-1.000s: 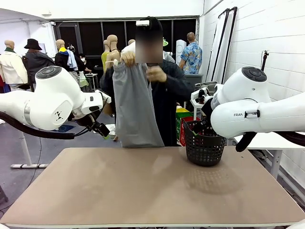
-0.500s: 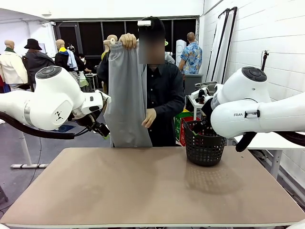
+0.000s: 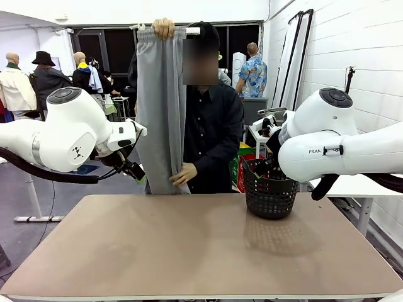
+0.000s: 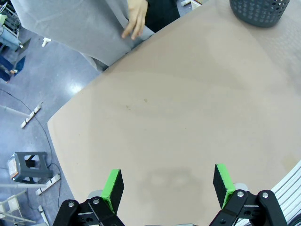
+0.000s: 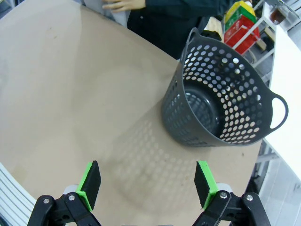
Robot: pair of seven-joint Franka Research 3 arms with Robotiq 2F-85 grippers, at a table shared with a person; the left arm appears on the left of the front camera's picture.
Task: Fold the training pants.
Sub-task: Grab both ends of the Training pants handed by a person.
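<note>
Two grippers: we are finding both spread wide and holding nothing.
Left gripper point(image 4: 168, 175): its own wrist view is showing green pads well apart, hovering over the bare table point(image 4: 188, 103).
Right gripper point(image 5: 146, 175): its own wrist view is showing pads equally parted above the table, near the black mesh basket point(image 5: 221, 108).
Training pants point(image 3: 160, 107): we are seeing them off the table, hanging full length in front of the person at the far edge.
Upper hand point(image 3: 164, 27): the front view is showing it gripping the gathered waistband overhead; the left wrist view is cutting the grey cloth off at its top edge.
Lower hand point(image 3: 184, 174): it is holding the pants near their lower end, just above the far table edge; the left wrist view is giving us the fingers lying on the cloth.
Basket, by view: the front view is presenting it upright on the table's far right; the right wrist view is looking down to its bottom.
Arms: the front view is showing the left arm point(image 3: 69, 135) and right arm point(image 3: 340, 151) flanking the table, only the right one well apart from the pants.
</note>
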